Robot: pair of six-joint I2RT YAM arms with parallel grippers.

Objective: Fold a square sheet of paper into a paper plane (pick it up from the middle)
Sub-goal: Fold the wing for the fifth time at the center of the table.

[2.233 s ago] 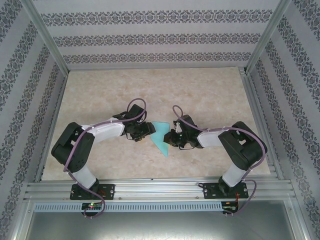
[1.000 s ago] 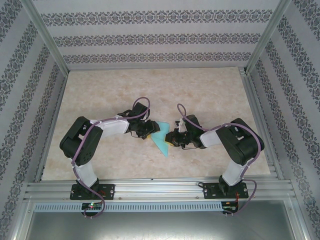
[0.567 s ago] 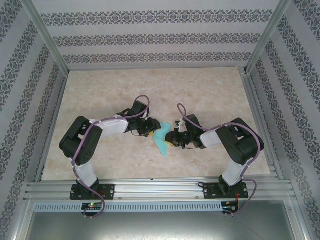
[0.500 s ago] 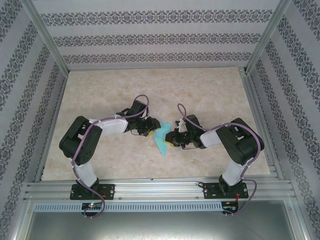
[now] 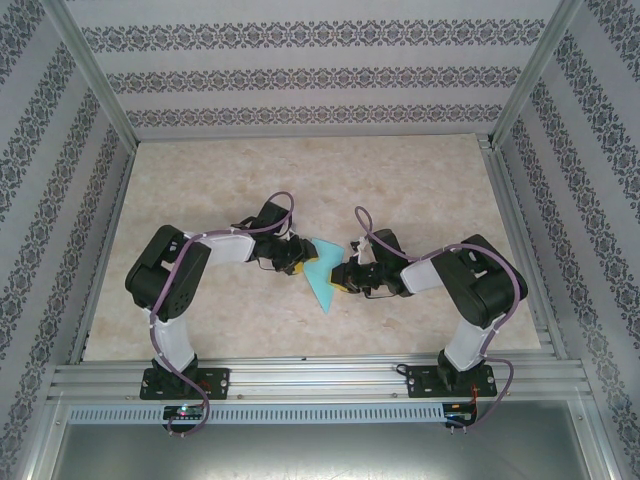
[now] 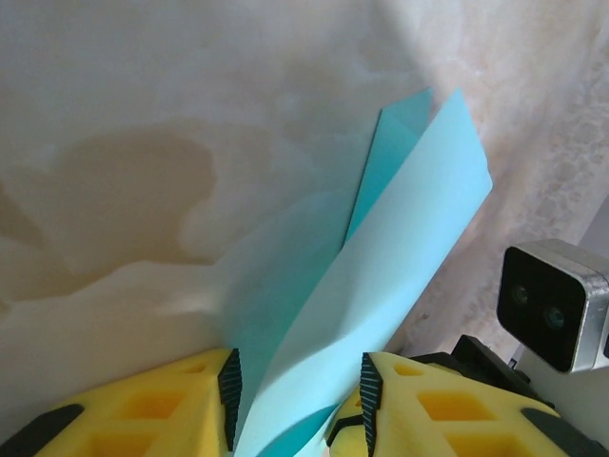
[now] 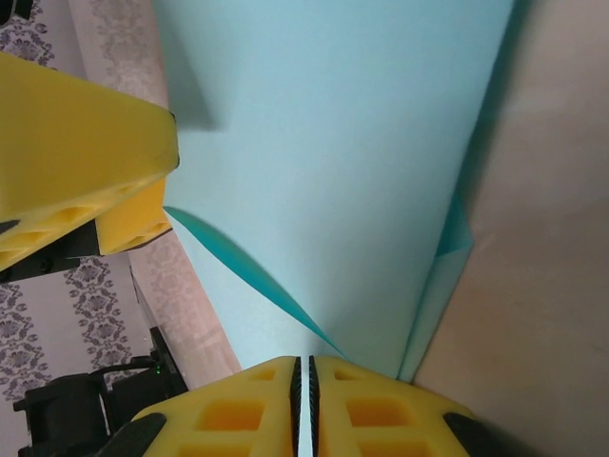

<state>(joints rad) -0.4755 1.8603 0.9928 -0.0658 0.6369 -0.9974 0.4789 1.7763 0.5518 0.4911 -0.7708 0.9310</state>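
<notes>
Paper plane (image 5: 322,282), only partly folded, lies as a narrow teal triangle at the middle of the marbled table (image 5: 420,180) in the top view, its point toward the near edge; the left gripper (image 5: 298,262) meets it from the left and the right gripper (image 5: 341,277) from the right, both crowding its far end so that the folds there are partly hidden; patterned walls (image 5: 300,75) close the table on three sides; a metal frame rail (image 5: 320,378) runs along the near edge.

From the left wrist, the paper plane (image 6: 400,267) stands up as a pale flap over a darker layer; the left gripper (image 6: 295,386) has its yellow fingers (image 6: 171,409) apart, the flap passing between them with room to spare, nothing pinched; the other arm's camera (image 6: 552,305) sits just right of the paper.

From the right wrist, the paper plane (image 7: 333,143) spreads away from the right gripper (image 7: 304,367), whose pads stand slightly apart at the paper's nearest edge; a yellow finger of the left gripper (image 7: 86,162) sits at the paper's left side, throwing a shadow on it.
</notes>
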